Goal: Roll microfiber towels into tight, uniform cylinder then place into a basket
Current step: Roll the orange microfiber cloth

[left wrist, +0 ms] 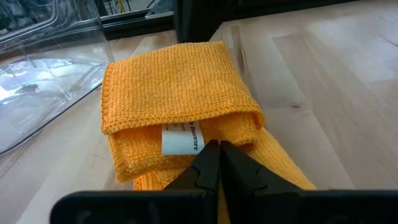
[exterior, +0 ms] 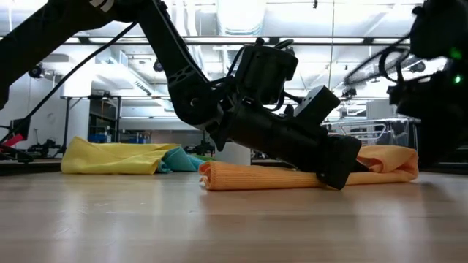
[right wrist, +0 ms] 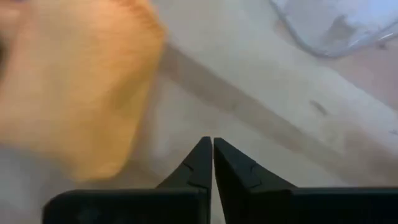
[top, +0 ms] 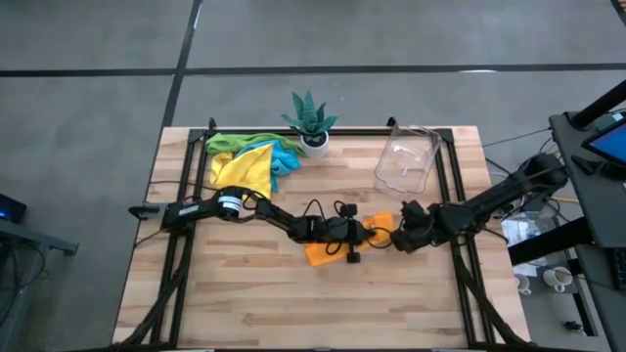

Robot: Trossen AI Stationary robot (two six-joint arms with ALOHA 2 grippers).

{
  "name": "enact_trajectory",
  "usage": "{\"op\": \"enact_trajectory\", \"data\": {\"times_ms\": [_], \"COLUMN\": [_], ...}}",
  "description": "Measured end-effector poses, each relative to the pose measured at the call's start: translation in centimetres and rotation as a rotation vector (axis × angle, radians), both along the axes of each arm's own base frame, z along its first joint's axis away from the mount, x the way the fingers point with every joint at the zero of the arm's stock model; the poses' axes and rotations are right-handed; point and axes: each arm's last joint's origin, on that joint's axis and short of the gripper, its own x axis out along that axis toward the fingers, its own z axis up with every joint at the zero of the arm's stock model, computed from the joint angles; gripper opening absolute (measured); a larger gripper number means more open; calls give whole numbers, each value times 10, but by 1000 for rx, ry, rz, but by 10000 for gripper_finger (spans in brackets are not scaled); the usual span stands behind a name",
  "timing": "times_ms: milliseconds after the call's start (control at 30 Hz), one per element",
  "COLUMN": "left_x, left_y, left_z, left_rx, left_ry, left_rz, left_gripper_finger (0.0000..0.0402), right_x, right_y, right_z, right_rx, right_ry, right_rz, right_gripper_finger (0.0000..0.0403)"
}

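An orange microfiber towel (top: pixel 328 252) lies partly folded over itself at the middle of the table, a white label (left wrist: pixel 181 139) showing under its upper flap. My left gripper (top: pixel 360 235) reaches in from the table's left, shut, its tips (left wrist: pixel 217 148) on this towel. My right gripper (top: pixel 397 240) hovers just off the towel's right end, shut (right wrist: pixel 212 143) with nothing between its fingers and bare wood beyond them. The clear basket (top: pixel 406 161) stands at the far right. More microfiber towels, yellow, green and blue (top: pixel 249 161), lie heaped at the far left. My left gripper presses its shut fingertips on the orange towel's lower layer (left wrist: pixel 186 165), right at the edge of the folded-over flap and beside the label. The fingers slant down from the table's left (exterior: pixel 333 172). The towel lies on the table, slack.
A green spiky plant in a white pot (top: pixel 313 127) stands at the far edge between the towel heap and the basket. Black frame rails (top: pixel 445 196) run along the table's sides. Bare wood lies along the near edge (top: pixel 313 313).
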Motion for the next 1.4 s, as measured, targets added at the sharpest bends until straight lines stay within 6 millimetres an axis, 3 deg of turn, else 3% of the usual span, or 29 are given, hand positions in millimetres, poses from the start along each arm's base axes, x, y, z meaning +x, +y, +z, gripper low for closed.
{"op": "enact_trajectory", "data": {"times_ms": [200, 400, 867, 1400], "left_x": [0, 0, 0, 0], "left_y": [0, 0, 0, 0], "left_z": [0, 0, 0, 0], "left_rx": [-1, -1, -1, -1], "left_ry": [-5, -5, -4, -1], "left_rz": [0, -1, -1, -2], "left_gripper_finger": [0, 0, 0, 0], "right_x": [8, 14, 33, 53], "right_y": [-5, -9, -2, 9], "right_z": [-16, -17, 17, 31], "right_rx": [-13, -36, -11, 95], "right_ry": [-82, -127, -358, -340], "right_rz": [12, 16, 147, 221], "right_gripper_finger": [9, 9, 8, 8]}}
